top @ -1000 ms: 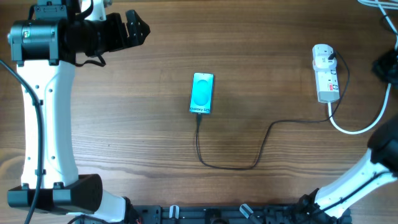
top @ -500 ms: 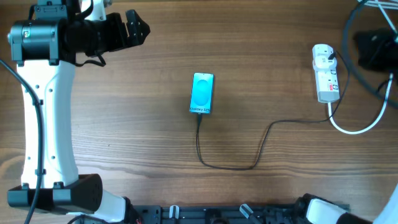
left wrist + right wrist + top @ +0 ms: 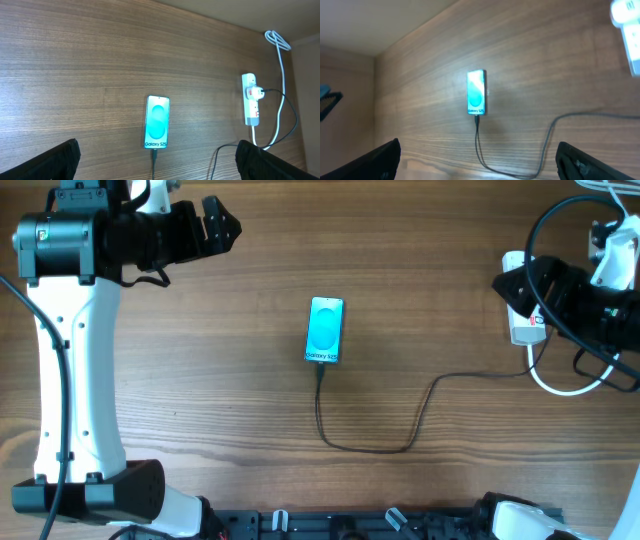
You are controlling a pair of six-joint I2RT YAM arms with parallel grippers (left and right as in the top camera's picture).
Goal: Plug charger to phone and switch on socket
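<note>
socket (image 3: 250, 107) whole in left wrist view, half-hidden overhead; left pincer (image 3: 157, 160), right pincer (image 3: 477, 160) wide.

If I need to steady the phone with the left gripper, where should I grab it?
Probably from above, pinching the phone across its two long edges, towards the far end. It lies flat on the table, and the charger is plugged into its near end.

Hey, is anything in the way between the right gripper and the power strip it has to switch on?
Nothing visible is. In the overhead view the open right gripper overlaps the socket with no other object between them. The arm itself hides part of the strip, so that part can't be checked.
</note>
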